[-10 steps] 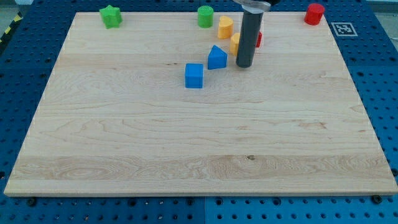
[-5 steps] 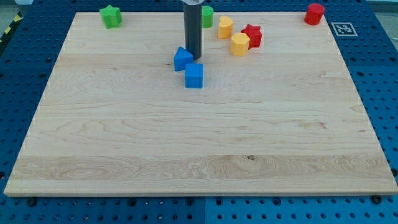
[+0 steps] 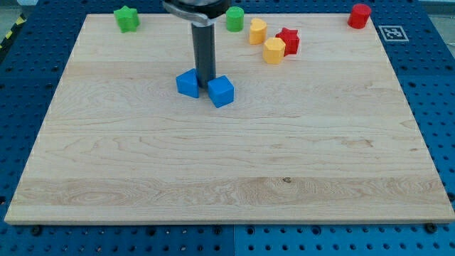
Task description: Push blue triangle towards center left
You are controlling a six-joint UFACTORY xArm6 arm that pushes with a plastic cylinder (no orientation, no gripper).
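Observation:
The blue triangle block (image 3: 188, 83) lies on the wooden board (image 3: 227, 171), left of centre in the upper half. My tip (image 3: 205, 80) stands right against its right side, squeezed between it and the blue cube (image 3: 221, 92), which sits just to the tip's lower right and is turned slightly askew. The dark rod rises straight up from the tip to the view's top.
A green star (image 3: 127, 18) sits at the top left and a green cylinder (image 3: 234, 18) at the top middle. Two yellow blocks (image 3: 258, 31) (image 3: 274, 50) and a red star (image 3: 288, 40) cluster at the upper right. A red cylinder (image 3: 360, 15) is at the top right corner.
My tip has swept left from beside the yellow and red blocks, pushing the blue triangle left and slightly down. The blue cube has been nudged and rotated a little.

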